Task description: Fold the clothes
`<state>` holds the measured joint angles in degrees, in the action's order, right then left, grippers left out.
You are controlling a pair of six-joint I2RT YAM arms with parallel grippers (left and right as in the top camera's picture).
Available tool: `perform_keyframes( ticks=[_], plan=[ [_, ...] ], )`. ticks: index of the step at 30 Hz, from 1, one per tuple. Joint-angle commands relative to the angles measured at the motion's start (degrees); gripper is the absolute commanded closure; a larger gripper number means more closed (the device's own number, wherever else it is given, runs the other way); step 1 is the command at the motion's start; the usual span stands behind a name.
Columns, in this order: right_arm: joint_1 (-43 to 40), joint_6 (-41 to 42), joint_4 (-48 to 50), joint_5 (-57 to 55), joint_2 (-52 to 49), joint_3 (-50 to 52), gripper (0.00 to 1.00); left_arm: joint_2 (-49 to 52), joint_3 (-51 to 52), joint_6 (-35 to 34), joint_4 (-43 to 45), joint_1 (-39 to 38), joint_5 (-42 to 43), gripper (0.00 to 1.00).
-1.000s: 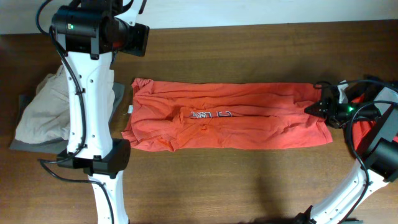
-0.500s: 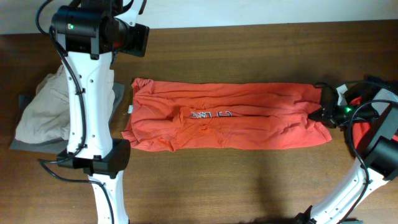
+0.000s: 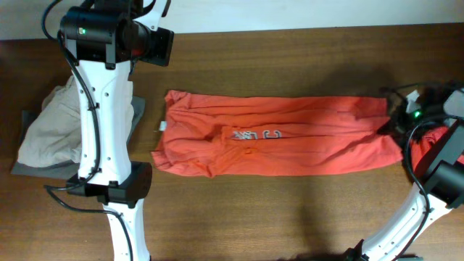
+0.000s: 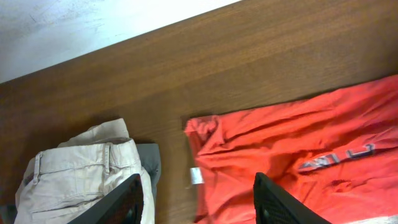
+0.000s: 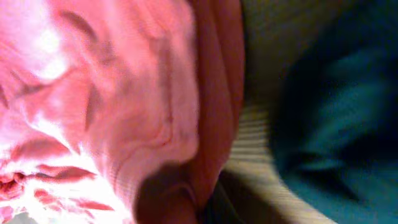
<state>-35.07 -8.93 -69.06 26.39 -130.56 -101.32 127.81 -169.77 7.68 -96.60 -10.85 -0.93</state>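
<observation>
The clothes here are chiefly an orange-red T-shirt [image 3: 290, 145], lying as a long band across the table with navy and white print near its middle. My right gripper [image 3: 395, 123] is shut on the band's right end. Bunched pink-red cloth [image 5: 124, 93] fills the left part of the right wrist view close up and hides the fingers. My left gripper [image 4: 199, 208] hangs open above the shirt's left end [image 4: 249, 149], holding nothing. One of its black fingers [image 4: 121, 202] is over the beige trousers, the other over orange cloth. From overhead, the left gripper [image 3: 161, 47] is at the back left.
Crumpled beige trousers [image 3: 47, 127] lie on a grey cloth [image 3: 138, 109] at the left edge, also in the left wrist view [image 4: 81, 180]. A red garment [image 3: 435, 138] sits by the right arm. The left arm's white links [image 3: 101, 130] stand between trousers and shirt.
My right gripper closed on the shirt's right end and drew it right. The whole shirt slid to the right and straightened. The left arm stayed still.
</observation>
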Motion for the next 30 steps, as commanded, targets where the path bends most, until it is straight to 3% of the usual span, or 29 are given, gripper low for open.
perform_keyframes(
  ticks=[1, 12, 17, 24, 30],
  plan=[
    [0.2, 1.3, -2.9, -4.4, -0.3, -8.8, 0.96, -0.8, -0.6, -0.3, 0.0, 0.0, -0.4, 0.43],
    [0.9, 4.6, -12.3, -5.9, -0.3, -20.0, 0.96, -0.9, -0.6, -0.5, 0.6, 0.2, -7.2, 0.44],
    [4.7, 7.4, -18.3, -11.1, -0.3, -24.3, 0.96, -2.1, -0.6, -4.2, 2.6, 1.0, -8.1, 0.44],
    [16.9, 11.5, -25.8, -19.3, -0.2, -33.2, 0.96, -8.2, -0.6, -5.6, 6.1, 3.2, -7.9, 0.38],
    [29.4, 13.1, -27.3, -19.6, 0.9, -36.8, 0.96, -12.4, -0.6, -5.6, 5.6, 4.8, -7.9, 0.38]
  ],
)
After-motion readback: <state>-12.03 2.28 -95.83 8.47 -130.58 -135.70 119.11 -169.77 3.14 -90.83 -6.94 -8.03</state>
